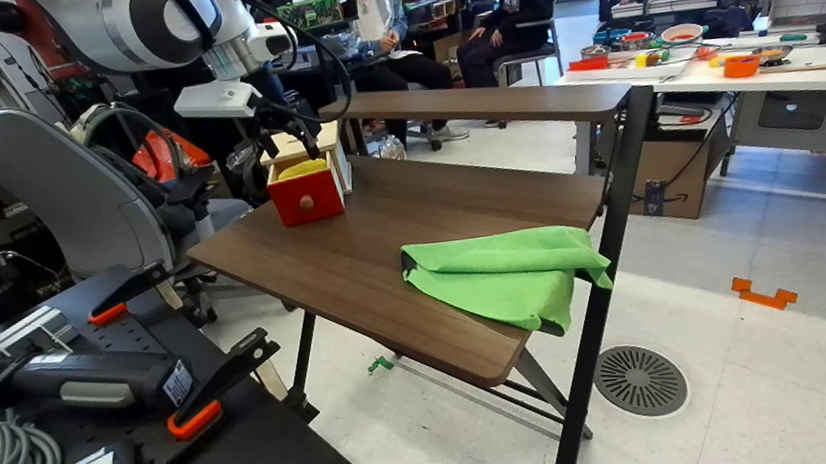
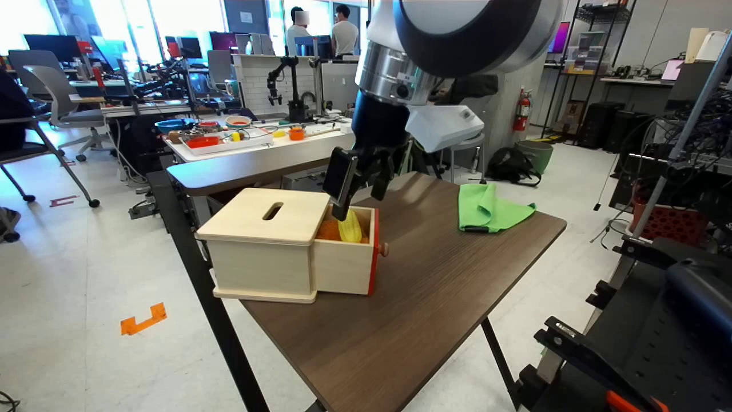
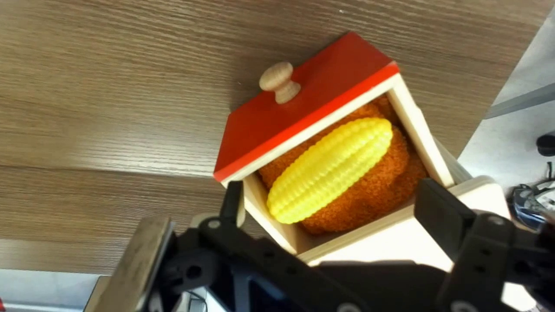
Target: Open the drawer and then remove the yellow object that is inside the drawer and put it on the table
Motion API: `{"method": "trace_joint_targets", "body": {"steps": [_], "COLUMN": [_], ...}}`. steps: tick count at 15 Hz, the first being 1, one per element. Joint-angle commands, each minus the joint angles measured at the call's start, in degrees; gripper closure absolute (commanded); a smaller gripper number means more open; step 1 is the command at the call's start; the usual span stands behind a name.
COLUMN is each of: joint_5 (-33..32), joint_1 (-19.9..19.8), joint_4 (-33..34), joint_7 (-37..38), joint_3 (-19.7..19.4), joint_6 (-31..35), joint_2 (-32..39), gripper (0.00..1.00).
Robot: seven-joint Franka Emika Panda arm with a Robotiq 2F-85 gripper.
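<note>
The drawer (image 1: 307,204) is pulled out of its pale wooden box (image 2: 260,266). Its red front and round wooden knob show in the wrist view (image 3: 303,115). The yellow object (image 3: 331,171), a corn-shaped piece, lies on orange-brown fuzzy stuff inside the drawer. It also shows in both exterior views (image 1: 303,168) (image 2: 350,228). My gripper (image 3: 331,188) is open and empty above the drawer, its fingers spread to either side of the corn in the wrist view. In an exterior view the gripper (image 2: 359,206) points down over the drawer opening. The table (image 1: 410,209) is brown wood.
A green cloth (image 1: 505,276) hangs over the table's edge away from the box. The table's raised shelf (image 1: 476,106) runs along one side, near the box. A black cart (image 1: 251,457) with tools and clamps stands beside the table.
</note>
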Motion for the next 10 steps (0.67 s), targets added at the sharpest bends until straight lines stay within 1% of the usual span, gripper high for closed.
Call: {"method": "trace_joint_targets", "body": {"steps": [1, 10], "joint_5": [1.97, 3.71], "joint_1": [-1.23, -2.36], "joint_4": [0.44, 2.24], "joint_7": [-0.18, -0.36], "joint_3": [1.83, 2.19], "joint_6": [1.81, 1.63], "joint_2": [1.17, 3.91], "gripper": [0.00, 0.00]}}
